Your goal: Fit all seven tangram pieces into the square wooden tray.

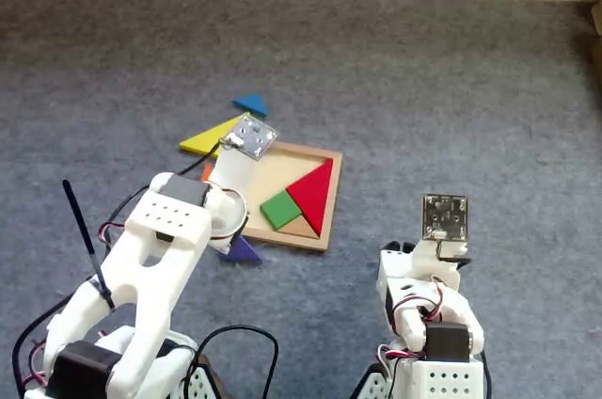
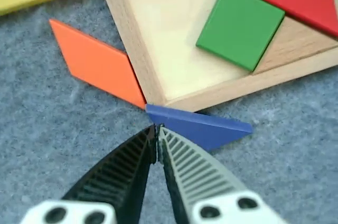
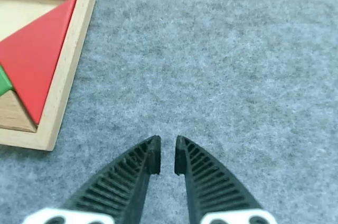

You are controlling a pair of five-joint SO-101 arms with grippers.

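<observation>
In the high view the wooden tray lies mid-table. A red triangle and a green square fill its 4 o'clock half, and the 10 o'clock half is bare wood. Outside it, a yellow triangle sits at 10 o'clock and a small blue triangle at 11 o'clock. A dark blue triangle lies off the 7 o'clock corner. Its long edge runs roughly 9 to 3 o'clock and its apex points away from the tray.

In the left wrist view the left gripper has its fingers pressed together, holding nothing. Its tips rest at the dark blue triangle's sharp corner, which touches the tray's corner beside an orange parallelogram. The piece's long edge angles away from the tray's outer wall. A good pick probably means opening first, straddling the piece across its short width, then lifting it clear over the wall.

In the right wrist view the right gripper hangs over grey carpet with its fingers a slim gap apart, empty and well apart from the tray.
</observation>
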